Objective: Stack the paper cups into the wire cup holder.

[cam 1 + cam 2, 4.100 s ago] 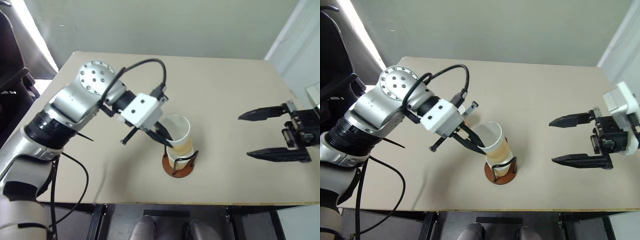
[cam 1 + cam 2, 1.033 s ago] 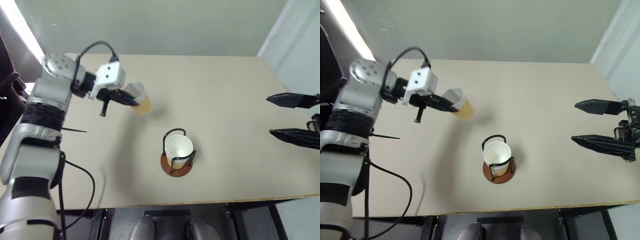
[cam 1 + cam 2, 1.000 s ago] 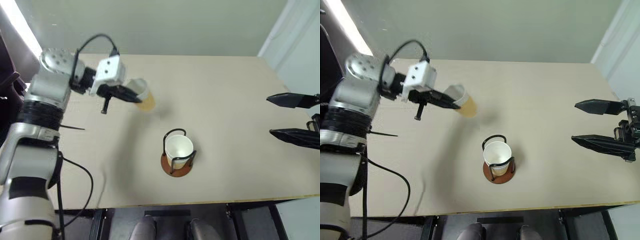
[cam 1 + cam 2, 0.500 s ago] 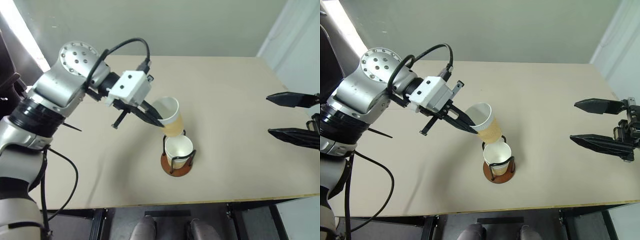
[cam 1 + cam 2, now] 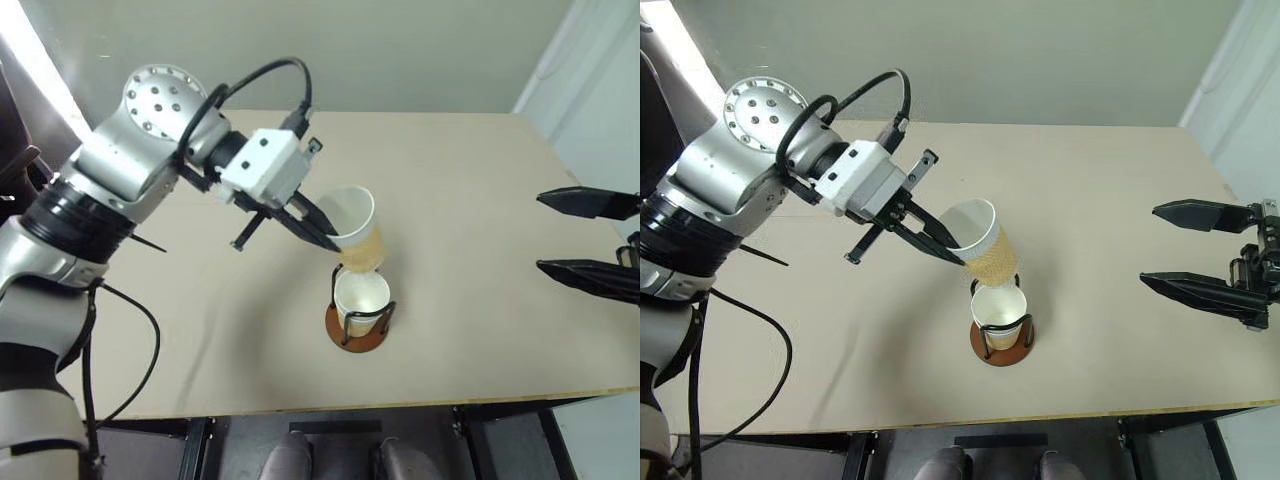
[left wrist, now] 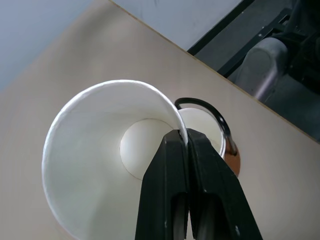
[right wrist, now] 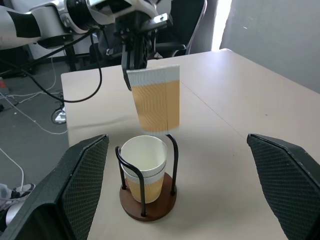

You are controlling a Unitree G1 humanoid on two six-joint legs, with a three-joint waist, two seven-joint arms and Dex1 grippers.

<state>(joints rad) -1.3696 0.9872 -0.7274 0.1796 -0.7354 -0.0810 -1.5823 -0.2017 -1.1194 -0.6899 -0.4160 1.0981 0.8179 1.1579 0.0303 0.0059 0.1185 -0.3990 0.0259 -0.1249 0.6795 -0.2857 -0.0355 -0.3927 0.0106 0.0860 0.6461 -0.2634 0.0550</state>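
**Trainee:** So, where do things stand on the table?

**Operator:** Working down by size: my left arm reaches in over the table's left edge, and my left gripper is clamped shut on the rim of a paper cup, one finger inside the wall and one outside (the left wrist view shows the pinch clearly). That held cup hangs tilted in the air, its bottom just above and a little behind the wire cup holder, which stands near the middle of the front edge. Another cup sits upright inside the holder.

**Trainee:** And the right side?

**Operator:** My right gripper is spread wide, grasping nothing, hovering by the table's right edge, well apart from the holder.

**Trainee:** How would you finish the insert?

**Operator:** I'd level the held cup first so its axis matches the seated one, then bring it toward the front edge until its base centres over the white rim below. I'd lower straight between the wire loops. My worry is the base catching the rear loop and tipping the holder, so I'd let go only once the cup nests.
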